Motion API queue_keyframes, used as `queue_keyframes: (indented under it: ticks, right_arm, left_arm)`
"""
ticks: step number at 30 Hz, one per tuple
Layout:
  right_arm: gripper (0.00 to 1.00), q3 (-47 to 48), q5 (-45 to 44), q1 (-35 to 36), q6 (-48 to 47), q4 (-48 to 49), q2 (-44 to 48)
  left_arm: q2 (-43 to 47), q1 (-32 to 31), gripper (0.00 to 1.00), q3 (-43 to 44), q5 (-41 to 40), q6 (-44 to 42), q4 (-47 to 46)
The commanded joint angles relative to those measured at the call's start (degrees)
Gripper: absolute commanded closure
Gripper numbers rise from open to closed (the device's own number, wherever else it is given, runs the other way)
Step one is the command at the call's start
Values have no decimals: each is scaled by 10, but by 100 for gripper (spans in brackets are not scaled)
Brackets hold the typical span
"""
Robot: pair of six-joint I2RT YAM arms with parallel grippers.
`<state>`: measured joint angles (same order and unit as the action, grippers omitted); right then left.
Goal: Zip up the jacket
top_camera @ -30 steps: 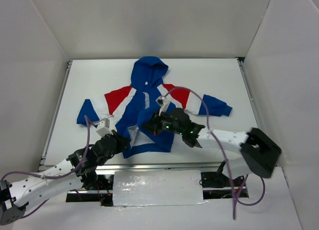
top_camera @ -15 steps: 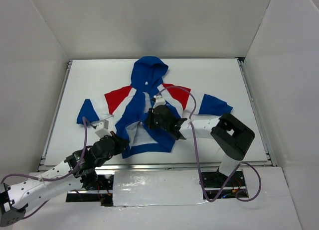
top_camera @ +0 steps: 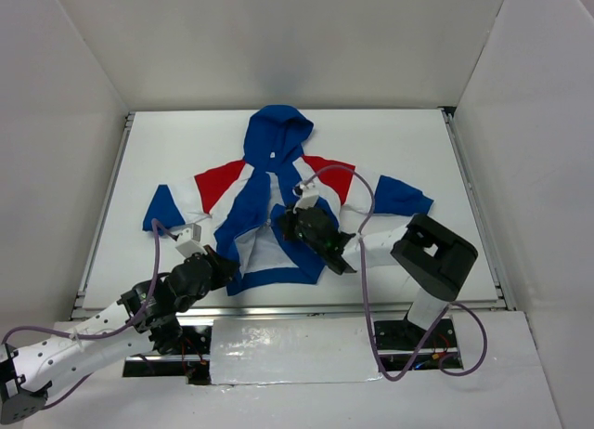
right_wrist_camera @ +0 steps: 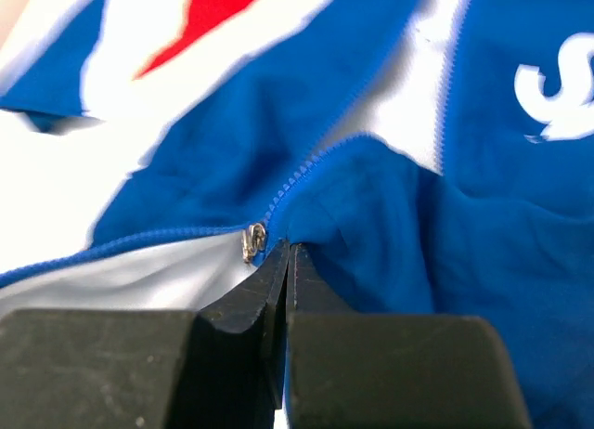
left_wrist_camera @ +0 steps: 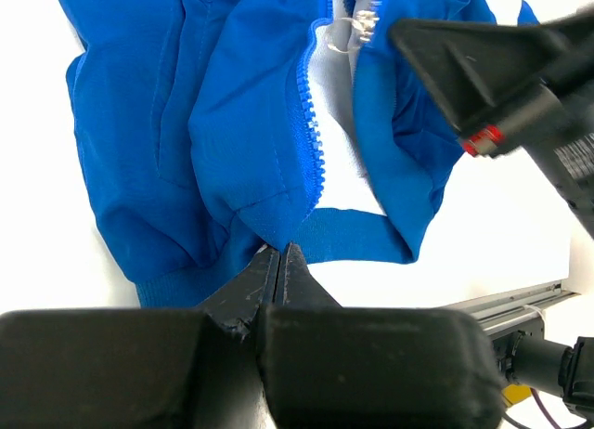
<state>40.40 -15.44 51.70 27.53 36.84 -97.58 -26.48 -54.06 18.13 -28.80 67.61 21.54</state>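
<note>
Jacket [top_camera: 249, 199], small, royal-blue hooded fabric, red shoulders: where is it?
— Flat on the white table [top_camera: 418, 141], hood away from the arms, front partly unzipped.
— Pincers?
— Left gripper [left_wrist_camera: 280, 253] pinches the bottom hem. Right gripper [right_wrist_camera: 286, 251] is pressed together, tips against fabric just beside the silver zipper slider [right_wrist_camera: 252, 241].

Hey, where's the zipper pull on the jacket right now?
In the right wrist view, the silver zipper pull sits partway up the front of the jacket, just beside the shut tips of the right gripper.
</note>
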Motion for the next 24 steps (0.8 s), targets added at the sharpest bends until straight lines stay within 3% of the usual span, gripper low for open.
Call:
queue_keyframes:
  ticks: [1,2,7,8,11,13,18,22,24]
  right_arm:
    - [100,-104,21,10,-41,213,48]
    - [100,-133,37,12,-41,300,65]
    - [100,-239,60,17,-27,458,43]
    - [100,-258,67,16,-15,532,40]
    - [100,-315,138,16,32,636,48]
    - [100,-312,210,20,33,621,61]
    - [100,-317,239,22,76,621,82]
    - [100,-285,252,23,98,443,136]
    - [100,-277,241,27,122,411,145]
  left_arm:
    - [-1,3,100,16,-2,-13,-10]
    - [1,2,100,16,-1,-20,-12]
    - [6,3,100,12,8,-47,-44]
    - [6,3,100,10,15,-62,-54]
    - [9,2,100,2,24,-90,-98]
    - [12,3,100,-8,44,-117,-161]
    - [-16,3,100,-41,84,-144,-298]
    - [-70,3,100,-27,96,-144,-320]
    - [-76,3,100,-24,90,-140,-311]
